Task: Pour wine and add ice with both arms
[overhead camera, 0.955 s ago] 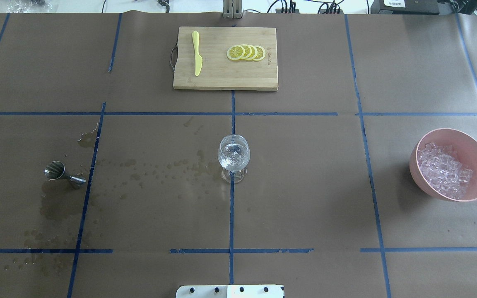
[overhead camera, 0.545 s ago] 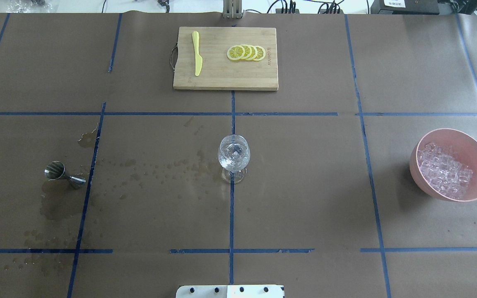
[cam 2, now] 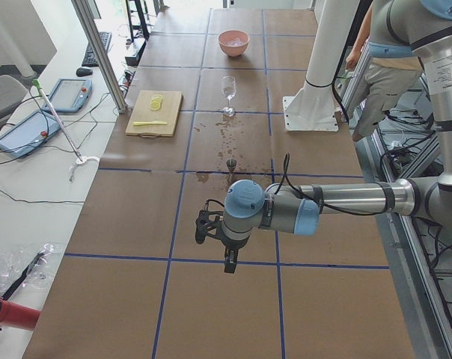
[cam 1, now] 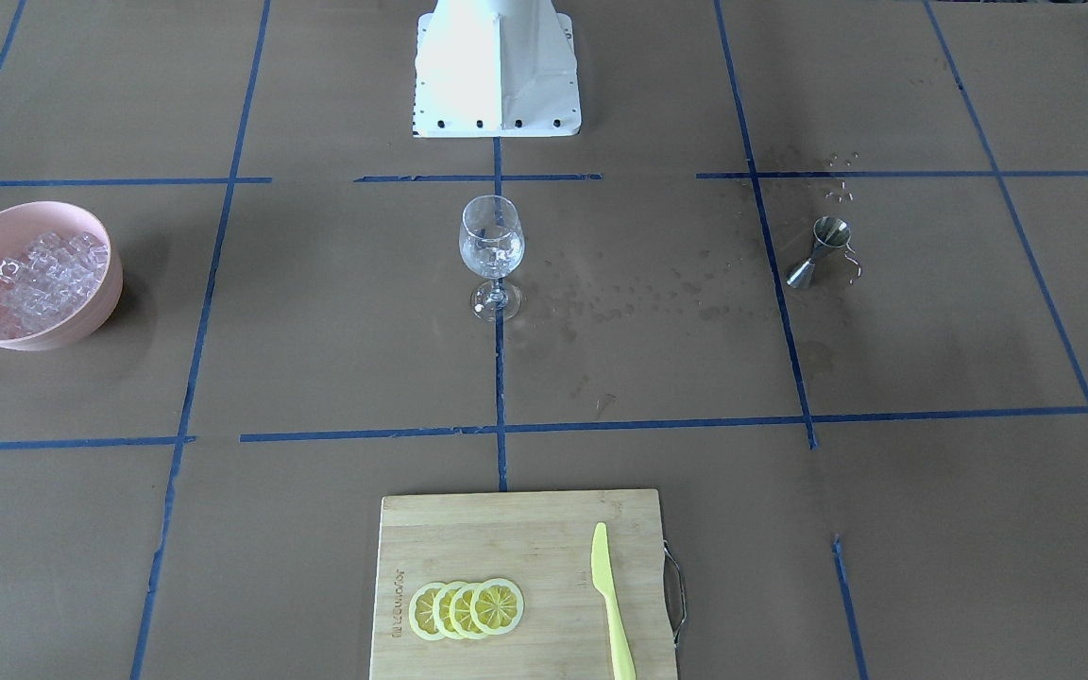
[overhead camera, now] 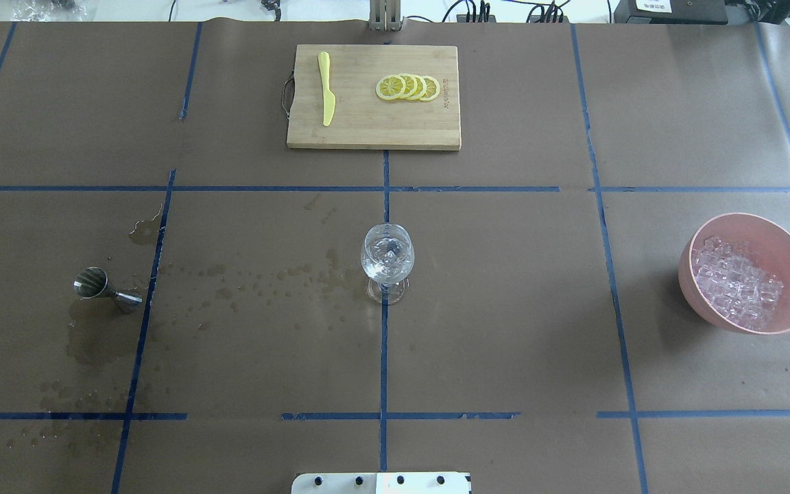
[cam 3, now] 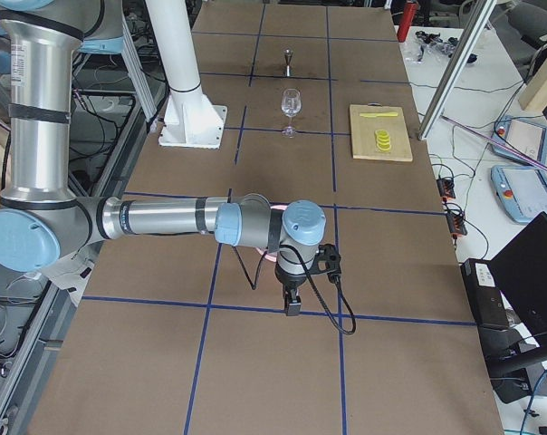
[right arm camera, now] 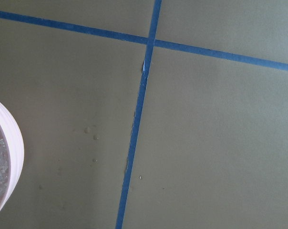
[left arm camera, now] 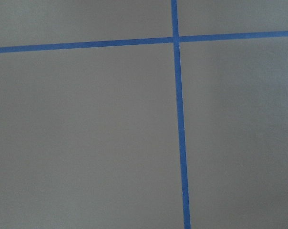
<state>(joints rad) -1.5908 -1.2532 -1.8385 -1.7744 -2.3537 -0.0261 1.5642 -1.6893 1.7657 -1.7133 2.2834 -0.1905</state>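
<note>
Overhead view: wine glass stands upright mid-desk on the centre line of blue tape, something clear in its bowl, can't tell liquid from cubes. Ice sits heaped in the pink bowl, well apart from the glass at its 3 o'clock. Jigger stands upright at the glass's 9 o'clock, just beside a tape line. Wet spots scatter over the desk between jigger and glass. Cutting board is at the glass's 12 o'clock, carrying overlapping lemon slices and a yellow knife, the knife at 9 o'clock of the slices. Left arm reaches out level above the desk's left end, left gripper pointing down above a tape line; its wrist camera shows only brown paper and a tape cross. Right arm does likewise at the right end, right gripper pointing down near a tape crossing; its wrist camera catches the bowl's rim and ice at 9 o'clock. Both grippers show only in the side views, so can't tell whether either has its jaws apart or together.
</note>
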